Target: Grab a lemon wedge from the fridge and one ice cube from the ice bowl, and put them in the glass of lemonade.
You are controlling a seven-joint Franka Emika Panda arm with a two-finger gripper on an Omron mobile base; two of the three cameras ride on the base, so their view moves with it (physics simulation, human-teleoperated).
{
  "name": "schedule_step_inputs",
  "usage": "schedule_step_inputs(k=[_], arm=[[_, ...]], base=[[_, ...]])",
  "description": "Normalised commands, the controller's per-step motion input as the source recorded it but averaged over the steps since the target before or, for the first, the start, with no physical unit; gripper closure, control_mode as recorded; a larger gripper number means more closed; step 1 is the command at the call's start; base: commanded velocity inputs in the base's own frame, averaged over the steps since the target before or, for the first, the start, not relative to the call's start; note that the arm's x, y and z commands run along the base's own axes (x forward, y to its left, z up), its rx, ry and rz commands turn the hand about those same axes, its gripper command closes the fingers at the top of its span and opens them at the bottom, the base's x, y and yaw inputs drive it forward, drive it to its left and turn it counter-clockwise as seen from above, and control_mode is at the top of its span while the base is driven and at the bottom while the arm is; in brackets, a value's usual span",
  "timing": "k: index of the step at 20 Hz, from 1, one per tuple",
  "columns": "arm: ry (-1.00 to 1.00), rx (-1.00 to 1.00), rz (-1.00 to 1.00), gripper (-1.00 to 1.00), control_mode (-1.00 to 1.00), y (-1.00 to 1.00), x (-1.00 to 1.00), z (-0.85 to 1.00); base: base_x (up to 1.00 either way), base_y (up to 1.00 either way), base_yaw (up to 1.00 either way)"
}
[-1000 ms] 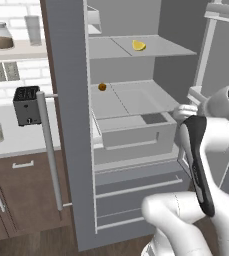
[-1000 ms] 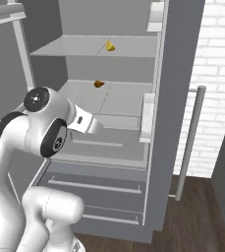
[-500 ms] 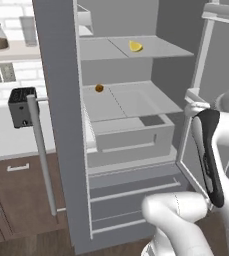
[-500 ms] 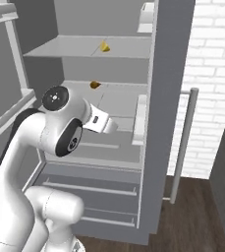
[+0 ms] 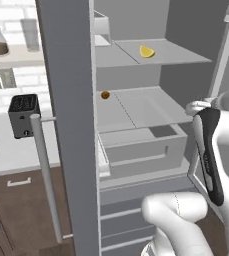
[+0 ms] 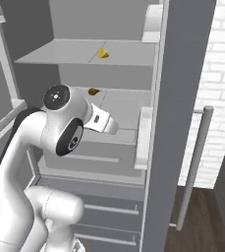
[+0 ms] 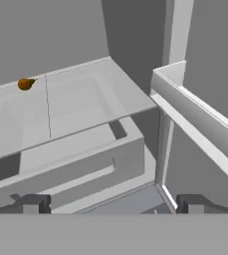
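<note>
Open fridge (image 5: 66,100) shelves face you, the lemon wedge (image 5: 146,51) lies untouched on the upper shelf, and your gripper (image 7: 110,203) hangs below it with jaws wide apart and empty, so every step remains.

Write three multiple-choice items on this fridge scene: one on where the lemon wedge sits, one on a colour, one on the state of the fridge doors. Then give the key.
1. Where is the lemon wedge?
A. on the upper fridge shelf
B. in the drawer bin
C. on the counter

2. What colour is the small pear on the shelf below?
A. green
B. orange-brown
C. white

3. How do the fridge doors stand?
A. both shut
B. both swung open
C. taken off

Key: 1 A, the lemon wedge lies on the upper shelf of the fridge. 2 B, the pear on the lower shelf is orange-brown. 3 B, the doors stand open and the inside shows.
</note>
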Motion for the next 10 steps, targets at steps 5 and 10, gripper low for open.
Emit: schedule_step_inputs(k=[5,10], arm=[[0.00,0.00,0.00,-1.00,1.00,0.00,0.00,0.00],[-0.01,0.00,0.02,-1.00,-1.00,0.00,0.01,0.31]], base=[[0.92,0.00,0.00],[0.39,0.00,0.01]])
